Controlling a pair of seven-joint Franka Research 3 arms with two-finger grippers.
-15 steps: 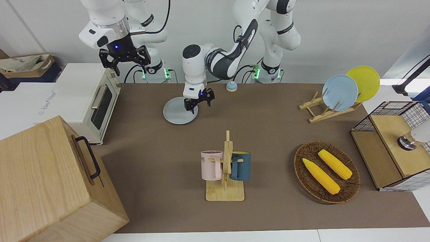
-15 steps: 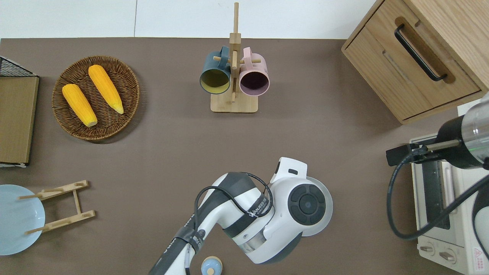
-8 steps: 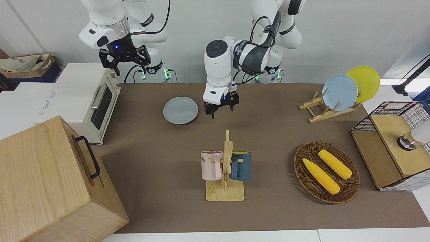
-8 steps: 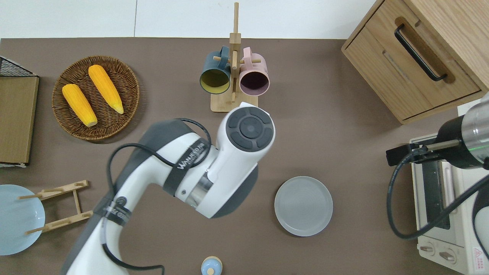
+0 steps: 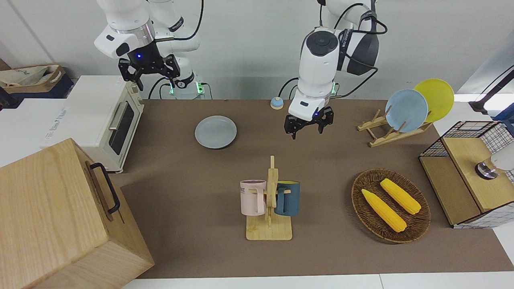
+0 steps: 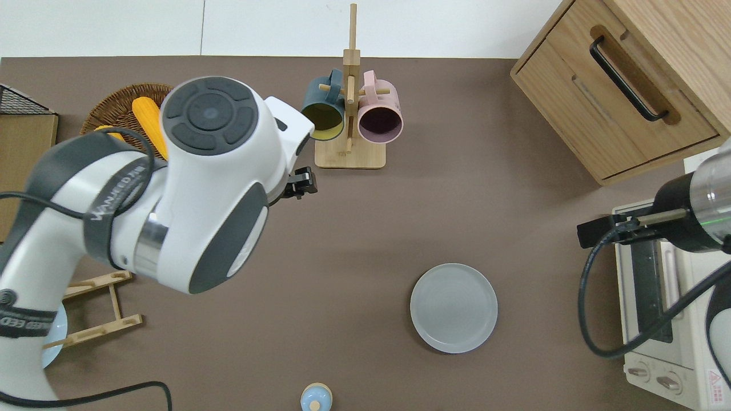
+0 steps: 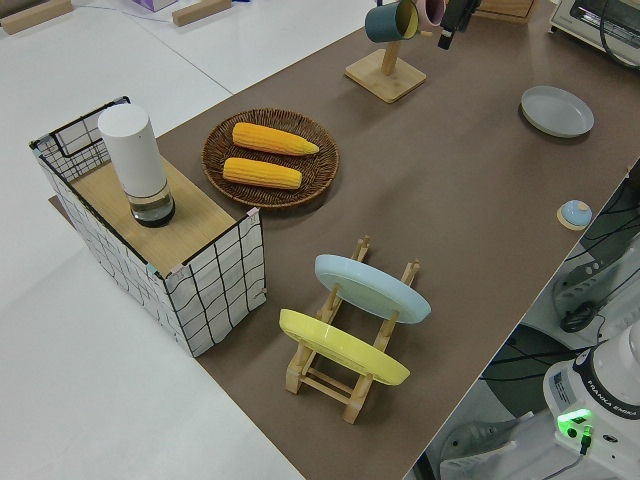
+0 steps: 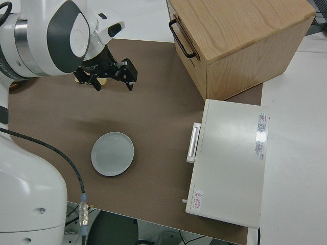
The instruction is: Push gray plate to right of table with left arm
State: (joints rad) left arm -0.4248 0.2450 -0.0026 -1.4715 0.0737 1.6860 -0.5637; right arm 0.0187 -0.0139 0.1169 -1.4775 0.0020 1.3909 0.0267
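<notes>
**Plate sits toward the right arm's end, left gripper up and clear**

Front view: the gray plate [image 5: 215, 132] lies flat on the table [image 5: 180, 180], toward the right arm's end, near the white toaster oven [image 5: 105, 116] and nearer to the robots than the mug rack [image 5: 270, 200]. The left gripper [image 5: 308, 128] hangs in the air well apart from the plate, fingers spread and nothing between them. The right arm is parked, its gripper [image 5: 148, 71] open and empty.

Overhead view: the plate [image 6: 454, 307] rests alone on bare brown cover, nothing touching it. The left arm's big white wrist fills the left part of the frame; only a black tip of the gripper [image 6: 298, 185] peeks out, over the table beside the mug rack's base [image 6: 349, 157]. A wicker basket of corn [image 6: 123, 103] is half hidden under the arm.

Left side view: the plate [image 7: 556, 110] shows whole, level on the table; a small blue bell [image 7: 574, 213] sits nearer to the robots.

Right side view: plate [image 8: 113, 153] below, open gripper [image 8: 113, 76] above it in frame, clear gap between them.

My read: the push looks done, and this is the pull-away stage. If the plate needs to go closer to the oven, the gripper must drop to table height beside the plate's rim on the left arm's side and sweep across; otherwise, simply retire the arm, minding the mug rack.
</notes>
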